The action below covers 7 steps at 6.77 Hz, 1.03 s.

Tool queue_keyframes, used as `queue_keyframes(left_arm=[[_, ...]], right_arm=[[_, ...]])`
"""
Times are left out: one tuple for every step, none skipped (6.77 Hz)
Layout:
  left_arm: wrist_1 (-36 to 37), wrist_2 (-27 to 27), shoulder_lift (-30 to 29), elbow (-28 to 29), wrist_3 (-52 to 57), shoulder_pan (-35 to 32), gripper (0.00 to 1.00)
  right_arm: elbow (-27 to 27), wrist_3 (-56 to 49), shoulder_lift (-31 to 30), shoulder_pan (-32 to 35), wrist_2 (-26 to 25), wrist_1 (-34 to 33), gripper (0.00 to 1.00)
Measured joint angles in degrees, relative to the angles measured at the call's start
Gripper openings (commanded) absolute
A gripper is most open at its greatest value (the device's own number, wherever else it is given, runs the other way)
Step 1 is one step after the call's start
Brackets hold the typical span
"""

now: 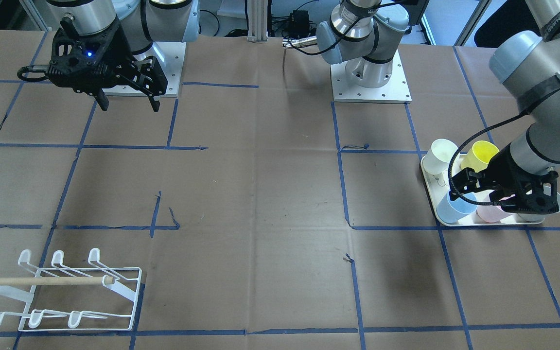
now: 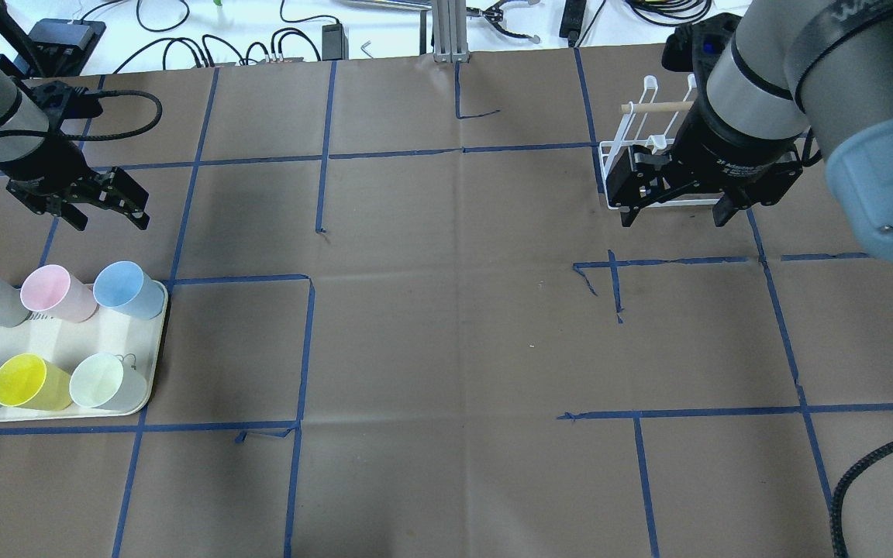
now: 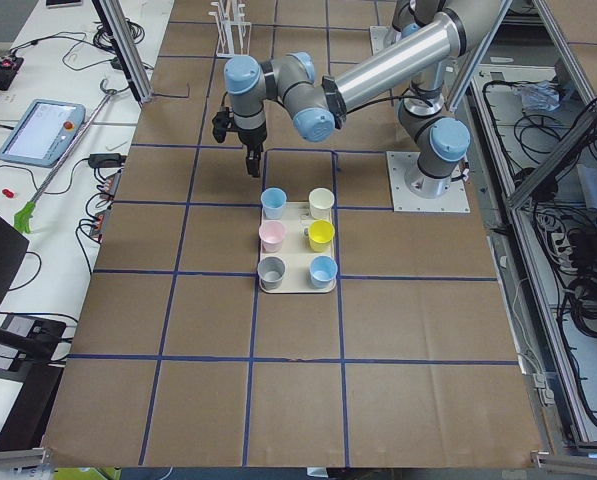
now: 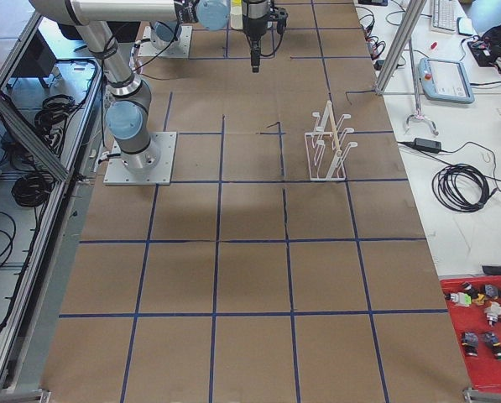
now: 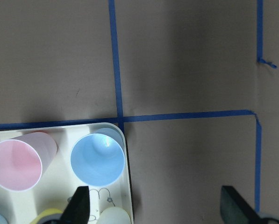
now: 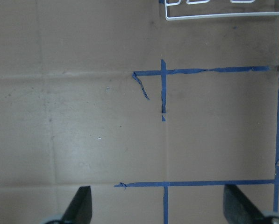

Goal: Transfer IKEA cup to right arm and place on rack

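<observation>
Six cups [image 2: 129,288] sit on a tray [image 2: 105,333] near the left fingers [image 2: 139,219], spread apart, empty. Right fingers [image 2: 724,211], also apart, hover over the bench [image 2: 454,310] near the rack [image 2: 605,167].

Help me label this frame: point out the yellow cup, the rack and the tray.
yellow cup [image 2: 20,380]: overhead view, inside its open mouth.
rack [image 1: 42,281]: front-facing view, on its wooden dowel.
tray [image 2: 117,333]: overhead view, bare floor between the cups.
</observation>
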Motion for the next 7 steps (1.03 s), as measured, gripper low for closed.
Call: queue_keyframes(left_arm=[[3.9,0.1,-0.7,-2.6,0.2,0.1,0.98],[8.5,0.2,-1.0,-6.1,0.3,0.3,0.99],[12.2,0.2,-1.0,-9.3,0.4,0.5,0.99],[14.0,0.3,-0.8,-11.4,0.5,0.8,0.99],[14.5,0.5,-0.5,-12.4,0.6,1.0,0.99],[14.6,0.5,-0.2,-13.6,0.6,1.2,0.99],[14.7,0.4,-0.1,-14.9,0.6,1.6,0.99]], right_arm=[[0.3,1.1,0.0,0.0,2.6,-3.0,1.0],[1.5,3.7,0.0,0.0,5.4,-7.1,1.0],[4.2,6.7,-0.1,0.1,6.7,-11.9,1.0],[7.5,10.5,-0.5,0.2,7.2,-17.9,1.0],[10.3,14.7,-0.9,0.3,7.3,-24.0,1.0],[13.3,18.0,-1.2,0.5,7.3,-31.5,1.0],[16.5,20.9,-1.3,0.9,7.5,-39.4,1.0]])
